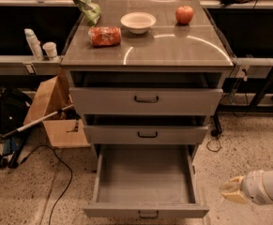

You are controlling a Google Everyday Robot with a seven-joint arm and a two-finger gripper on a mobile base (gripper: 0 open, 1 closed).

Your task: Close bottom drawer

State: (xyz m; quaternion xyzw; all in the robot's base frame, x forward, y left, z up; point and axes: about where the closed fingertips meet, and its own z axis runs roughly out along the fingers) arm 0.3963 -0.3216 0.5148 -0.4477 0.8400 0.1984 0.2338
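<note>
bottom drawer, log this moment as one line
bottom drawer: pulled out, empty | gripper: low, right of the drawer front, not touching | task: drawer not yet closed

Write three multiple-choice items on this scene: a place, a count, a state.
1. Where is the gripper?
A. low, right of the bottom drawer, apart from it
B. inside it
C. gripping its handle

2. How many drawers has the cabinet?
A. two
B. three
C. four

3. The bottom drawer is:
A. shut
B. pulled out, full
C. pulled out, empty

Answers: 1 A, it sits off the drawer's right front corner; 2 B, three fronts are stacked; 3 C, its bare grey interior shows.
</note>
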